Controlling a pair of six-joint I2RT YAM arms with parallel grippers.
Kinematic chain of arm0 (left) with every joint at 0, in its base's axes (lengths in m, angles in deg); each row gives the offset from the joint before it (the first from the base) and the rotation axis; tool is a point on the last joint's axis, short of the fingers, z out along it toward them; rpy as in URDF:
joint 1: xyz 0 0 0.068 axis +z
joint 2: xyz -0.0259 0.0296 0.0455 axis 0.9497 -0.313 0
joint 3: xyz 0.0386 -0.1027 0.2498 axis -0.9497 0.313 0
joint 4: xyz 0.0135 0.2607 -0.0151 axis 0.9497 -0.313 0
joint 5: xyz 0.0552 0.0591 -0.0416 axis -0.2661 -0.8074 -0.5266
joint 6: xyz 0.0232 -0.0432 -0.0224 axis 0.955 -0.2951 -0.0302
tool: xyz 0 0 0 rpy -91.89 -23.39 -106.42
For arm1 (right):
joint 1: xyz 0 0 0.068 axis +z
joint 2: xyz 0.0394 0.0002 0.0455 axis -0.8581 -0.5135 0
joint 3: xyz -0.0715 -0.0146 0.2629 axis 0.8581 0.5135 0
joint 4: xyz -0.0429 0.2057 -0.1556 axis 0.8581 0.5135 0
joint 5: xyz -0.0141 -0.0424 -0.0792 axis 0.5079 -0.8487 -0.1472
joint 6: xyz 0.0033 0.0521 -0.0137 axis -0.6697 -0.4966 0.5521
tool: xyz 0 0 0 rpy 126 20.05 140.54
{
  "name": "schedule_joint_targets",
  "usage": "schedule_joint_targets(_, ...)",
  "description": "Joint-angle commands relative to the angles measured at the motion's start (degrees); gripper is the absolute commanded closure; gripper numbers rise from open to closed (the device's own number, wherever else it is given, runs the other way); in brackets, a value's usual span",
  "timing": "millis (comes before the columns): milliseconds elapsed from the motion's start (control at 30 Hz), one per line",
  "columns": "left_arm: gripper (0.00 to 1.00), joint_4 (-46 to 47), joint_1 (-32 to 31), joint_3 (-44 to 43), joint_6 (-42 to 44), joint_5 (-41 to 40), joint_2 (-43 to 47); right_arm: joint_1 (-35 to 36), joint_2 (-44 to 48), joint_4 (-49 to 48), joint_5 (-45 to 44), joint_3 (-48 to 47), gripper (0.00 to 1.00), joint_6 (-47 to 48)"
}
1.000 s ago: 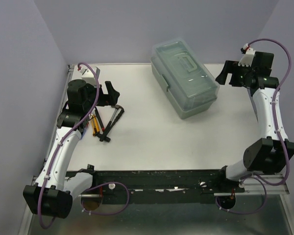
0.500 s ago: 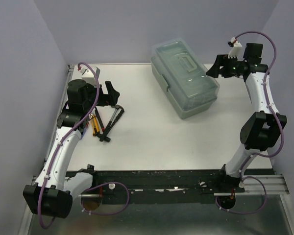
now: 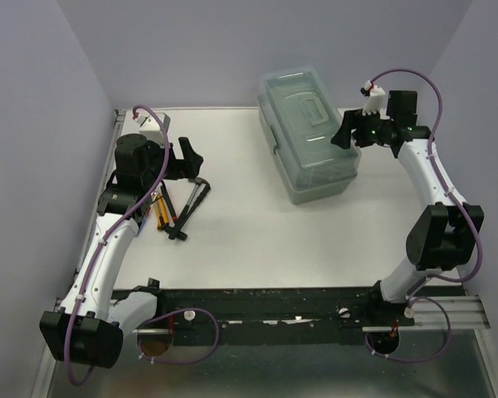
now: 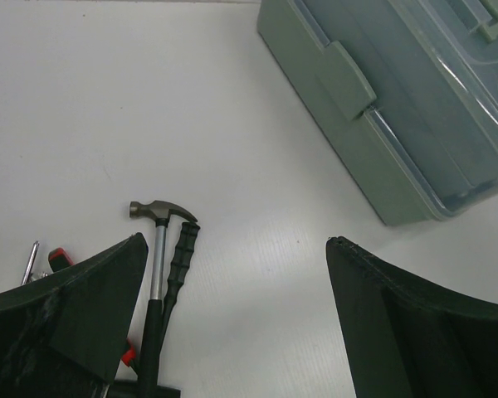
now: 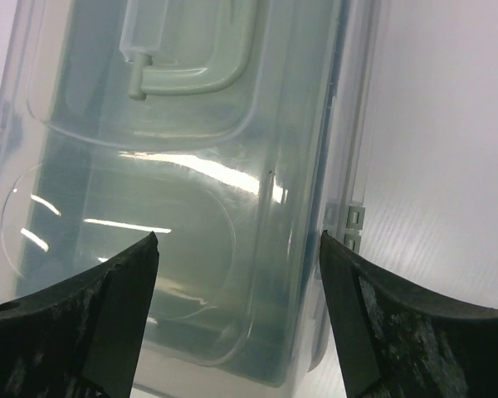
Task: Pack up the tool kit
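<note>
- Two arms are reaching out over the white tabletop, the left one along its left edge and the right one toward its far right part.
- The tool kit, a sage-green box with a translucent lid, is sitting on the far half of the tabletop, right of centre, with one short end near the far edge.
- Its lid is lying shut, and the carrying handle is lying flat in a recess on top.
- A green latch is showing on the long side of the tool kit that is facing left.
- The right gripper is hanging at the right-hand side of the lid with its fingers spread apart, gripping nothing.
- In the right wrist view the lid is filling the gap between those fingers; whether they are touching it I cannot tell.
- The left gripper is hovering near the left edge of the tabletop, its fingers standing wide apart and holding nothing.
- A hammer with a metal shaft is lying on the tabletop just below that gripper, its head pointing away from the arm bases.
- A black ribbed handle is lying just beside the hammer's shaft.
- Yellow-handled tools are lying left of the hammer, partly under the left arm, too small to name.
</note>
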Motion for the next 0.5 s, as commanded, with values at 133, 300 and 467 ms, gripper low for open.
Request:
schedule_joint_targets(133,0.01,0.52,0.14,0.57,0.08,1.14,-0.09,8.35,9.74,2.15,-13.66,15.04,0.17,-6.95)
schedule_joint_targets(300,0.01,0.70,-0.03,0.66,0.00,1.84,-0.17,9.58,8.79,4.16,-17.27,13.04,0.16,-10.29)
schedule_joint_targets(467,0.01,1.14,-0.12,0.75,-0.09,2.72,-0.61,11.95,7.46,5.93,-17.62,11.09,0.21,-12.40)
